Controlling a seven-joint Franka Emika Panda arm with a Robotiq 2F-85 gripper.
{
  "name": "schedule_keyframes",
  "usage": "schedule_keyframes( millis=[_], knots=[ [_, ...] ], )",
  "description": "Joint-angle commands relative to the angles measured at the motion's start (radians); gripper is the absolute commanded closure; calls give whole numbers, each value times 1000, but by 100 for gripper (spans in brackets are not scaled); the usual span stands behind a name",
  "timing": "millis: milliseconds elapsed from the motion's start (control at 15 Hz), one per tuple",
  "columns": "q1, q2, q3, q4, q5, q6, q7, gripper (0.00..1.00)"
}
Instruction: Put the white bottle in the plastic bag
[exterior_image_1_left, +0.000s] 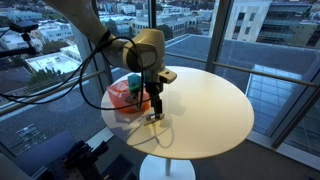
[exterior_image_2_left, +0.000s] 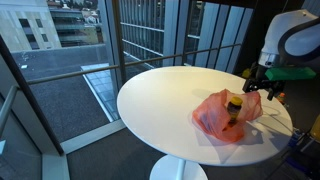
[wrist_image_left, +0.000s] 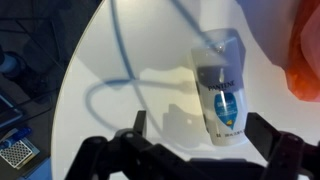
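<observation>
The white bottle (wrist_image_left: 220, 88) with a blue label lies on the round white table (wrist_image_left: 120, 60). It lies between my open gripper's (wrist_image_left: 195, 128) fingers, close to the right finger. In an exterior view my gripper (exterior_image_1_left: 155, 108) hangs just above the table, with the bottle (exterior_image_1_left: 156, 117) under it, right beside the red plastic bag (exterior_image_1_left: 122, 95). The bag also shows in an exterior view (exterior_image_2_left: 225, 113) and at the wrist view's right edge (wrist_image_left: 306, 60). It holds a dark item with a yellow cap (exterior_image_2_left: 233, 103). My gripper (exterior_image_2_left: 265, 85) is behind the bag there, and the bottle is hidden.
The table (exterior_image_1_left: 215, 110) stands on a single pedestal next to tall windows and a railing (exterior_image_2_left: 130, 55). A cable's shadow (wrist_image_left: 105, 85) loops over the tabletop in the wrist view. Dark equipment sits on the floor by the table's base (exterior_image_1_left: 85, 155).
</observation>
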Motion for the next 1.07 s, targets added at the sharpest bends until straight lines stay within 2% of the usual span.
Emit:
schedule_keyframes(
  millis=[0, 333, 733, 800, 867, 1000],
  knots=[
    [41, 95, -34, 70, -32, -5, 0, 0],
    [91, 191, -63, 127, -37, -13, -4, 0],
    [138, 245, -91, 160, -37, -10, -1, 0],
    [143, 247, -97, 163, -37, -6, 1, 25],
    [146, 245, -100, 164, -36, -5, 2, 28],
    [150, 223, -105, 161, -33, -9, 5, 44]
  ],
)
